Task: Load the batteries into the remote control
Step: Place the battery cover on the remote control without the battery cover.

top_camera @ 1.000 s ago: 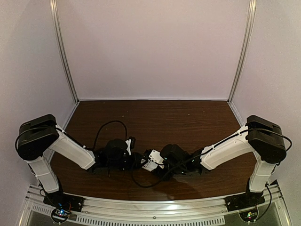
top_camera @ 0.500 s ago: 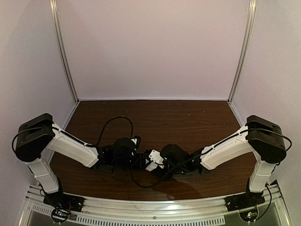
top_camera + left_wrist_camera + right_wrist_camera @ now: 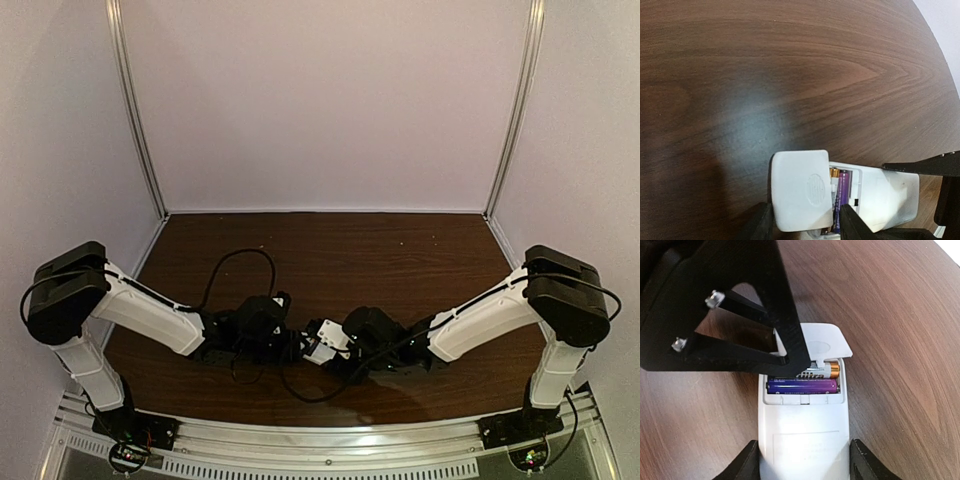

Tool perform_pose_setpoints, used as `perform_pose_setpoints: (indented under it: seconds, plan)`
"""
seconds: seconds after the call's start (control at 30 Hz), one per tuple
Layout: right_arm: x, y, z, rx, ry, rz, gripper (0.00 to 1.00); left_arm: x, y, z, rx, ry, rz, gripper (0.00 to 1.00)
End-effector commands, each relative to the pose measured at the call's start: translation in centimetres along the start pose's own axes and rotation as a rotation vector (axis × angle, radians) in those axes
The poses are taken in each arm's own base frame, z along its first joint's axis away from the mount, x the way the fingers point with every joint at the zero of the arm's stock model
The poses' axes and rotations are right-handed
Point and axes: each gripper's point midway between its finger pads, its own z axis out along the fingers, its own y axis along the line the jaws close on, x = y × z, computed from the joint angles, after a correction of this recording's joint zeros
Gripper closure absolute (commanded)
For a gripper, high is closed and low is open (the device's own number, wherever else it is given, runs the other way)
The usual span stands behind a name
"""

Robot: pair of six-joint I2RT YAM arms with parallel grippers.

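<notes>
The remote control (image 3: 802, 435) sits near the middle of the table (image 3: 790, 75), toward its near edge, between the two arms that reach in from left and right. Its plain white back faces up. Whether it rests on the wood or hangs just above it cannot be told.

The right hand (image 3: 804, 460) is clamped on the remote control, one finger against each long side of the closed end.

The battery bay at the other end stands open. Two cells lie in it side by side, across the width of the remote: the purple battery (image 3: 802, 386) on the side toward the right hand, and the gold-brown battery (image 3: 830, 369) just beyond it, partly hidden by the left arm's black frame.

The white battery cover (image 3: 800, 187) lies over the far end of the bay, leaving both cells showing. The left hand (image 3: 805, 222) has a finger on each side of this cover. The fingers stand apart, but whether they press on it cannot be told.
</notes>
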Motion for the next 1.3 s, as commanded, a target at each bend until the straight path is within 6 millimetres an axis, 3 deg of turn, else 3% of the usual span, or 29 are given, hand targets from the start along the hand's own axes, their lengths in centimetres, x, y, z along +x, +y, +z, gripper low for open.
perform_pose_setpoints:
  seconds: [0.0,0.3,0.97,1.27]
  plan:
    - [1.6,0.2,-0.4,-0.016,0.038,-0.019,0.60,1.5,2.9,0.0,-0.106,0.049,0.046,0.53]
    - [2.3,0.5,-0.7,-0.034,0.075,-0.013,0.60,0.6,2.0,-0.1,-0.075,0.025,0.078,0.54]
    - [2.3,-0.5,0.1,0.029,0.121,-0.019,0.57,1.6,-0.3,-0.7,0.087,0.039,0.125,0.75]
    - [2.0,-0.5,0.5,0.030,0.113,0.003,0.53,1.4,-1.0,-0.8,0.071,0.035,0.153,0.75]
